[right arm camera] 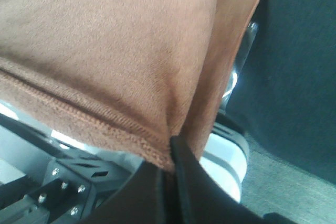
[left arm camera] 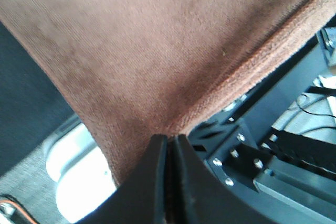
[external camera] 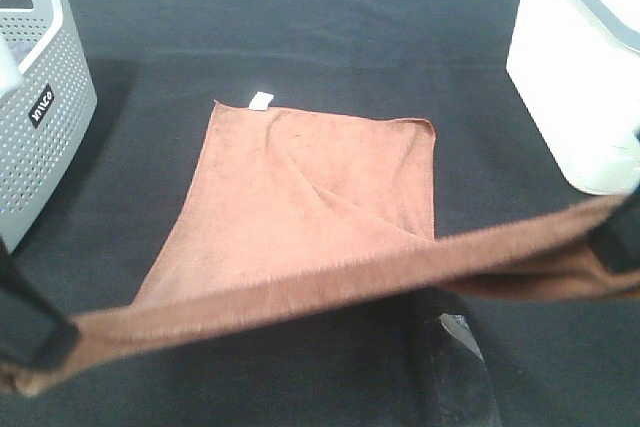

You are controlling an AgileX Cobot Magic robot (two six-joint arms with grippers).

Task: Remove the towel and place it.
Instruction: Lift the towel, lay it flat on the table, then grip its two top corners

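The brown towel (external camera: 310, 197) is stretched between both grippers. Its near edge is lifted and pulled taut across the front, while its far part with the small white tag (external camera: 260, 99) still lies on the black table cloth (external camera: 300, 37). My left gripper (external camera: 40, 332) is shut on the towel's near left corner; the left wrist view shows the pinch (left arm camera: 169, 140) and the cloth (left arm camera: 157, 51). My right gripper (external camera: 615, 237) is shut on the near right corner; the right wrist view shows the pinch (right arm camera: 170, 150) and the cloth (right arm camera: 115, 51).
A grey perforated laundry basket (external camera: 40, 97) stands at the left edge of the table. A white bin (external camera: 590, 77) stands at the right edge. A dark shiny object (external camera: 460, 367) lies under the lifted towel edge near the front.
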